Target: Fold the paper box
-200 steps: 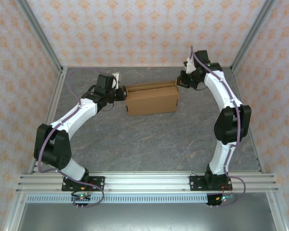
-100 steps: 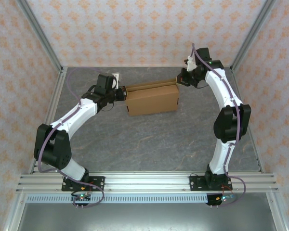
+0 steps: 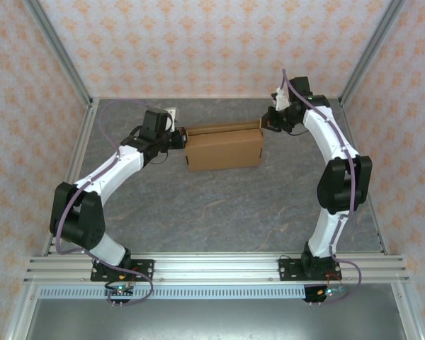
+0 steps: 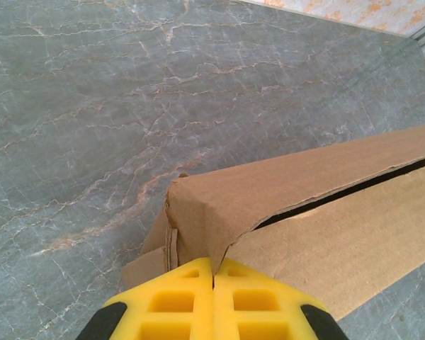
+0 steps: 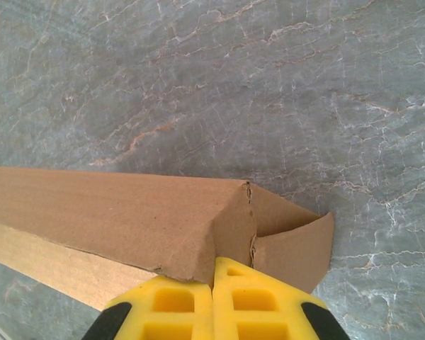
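Two white-and-black arms are reaching out from the rail at the near edge of the grey marbled table, curving in toward each other. The left gripper is butting against the left end of the plain brown cardboard paper box, and the right gripper is meeting its far right corner. The paper box is sitting on the table's far half, between the two grippers, with its long side running left-right and its lid folded down.

Left wrist: the yellow fingers are clenched pad to pad, tips touching the box corner. A dark slit is showing between the top panel and the panel under it.

Right wrist: the fingers are likewise clenched, tips at the corner, with a small end flap sticking out beside them.

Can't tell whether either claw is pinching cardboard.

Orange-patterned wall panels are closing off the back.
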Tool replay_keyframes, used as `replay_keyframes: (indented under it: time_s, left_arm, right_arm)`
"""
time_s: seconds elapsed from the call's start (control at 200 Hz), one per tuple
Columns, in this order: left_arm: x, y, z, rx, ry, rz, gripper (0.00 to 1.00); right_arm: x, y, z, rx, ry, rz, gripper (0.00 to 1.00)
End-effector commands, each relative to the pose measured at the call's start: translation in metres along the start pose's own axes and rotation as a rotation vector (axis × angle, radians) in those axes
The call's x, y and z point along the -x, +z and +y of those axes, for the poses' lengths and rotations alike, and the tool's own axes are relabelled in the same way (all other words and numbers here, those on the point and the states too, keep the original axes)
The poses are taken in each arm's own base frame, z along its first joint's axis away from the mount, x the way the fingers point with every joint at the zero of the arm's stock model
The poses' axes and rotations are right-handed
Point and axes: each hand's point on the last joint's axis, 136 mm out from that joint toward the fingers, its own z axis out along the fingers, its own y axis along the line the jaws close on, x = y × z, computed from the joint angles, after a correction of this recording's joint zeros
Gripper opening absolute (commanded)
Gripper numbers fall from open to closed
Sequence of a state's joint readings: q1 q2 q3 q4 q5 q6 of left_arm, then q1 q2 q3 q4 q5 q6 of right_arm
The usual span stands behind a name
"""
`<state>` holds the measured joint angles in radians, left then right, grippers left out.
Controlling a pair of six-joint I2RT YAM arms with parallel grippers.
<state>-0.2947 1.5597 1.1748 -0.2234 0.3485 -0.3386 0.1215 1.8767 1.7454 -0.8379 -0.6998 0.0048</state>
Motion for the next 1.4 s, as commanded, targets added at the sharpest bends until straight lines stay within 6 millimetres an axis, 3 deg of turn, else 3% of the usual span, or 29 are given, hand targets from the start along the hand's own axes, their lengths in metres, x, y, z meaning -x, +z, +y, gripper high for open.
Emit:
replay_keyframes:
  time_s: [0.0, 0.315, 0.505, 0.961, 1.396]
  left_arm:
    - [-0.053, 0.004, 0.030, 0.121, -0.010, 0.166, 0.00]
    - [-0.054, 0.004, 0.027, 0.125, 0.006, 0.162, 0.00]
    - [-0.059, 0.006, 0.025, 0.125, 0.018, 0.167, 0.00]
    - [-0.063, 0.002, 0.021, 0.132, 0.059, 0.155, 0.00]
    - [-0.045, -0.021, 0.041, 0.215, -0.006, 0.114, 0.00]
  right_arm:
    - [-0.012, 0.000, -0.016, -0.059, 0.002, 0.006, 0.02]
    - [-0.021, 0.004, -0.021, -0.065, 0.033, 0.001, 0.01]
    - [-0.033, 0.008, -0.032, -0.099, 0.002, 0.002, 0.01]
    - [-0.039, 0.011, -0.039, -0.189, -0.112, -0.045, 0.01]
    - [-0.038, 0.004, -0.050, -0.265, -0.103, -0.041, 0.01]
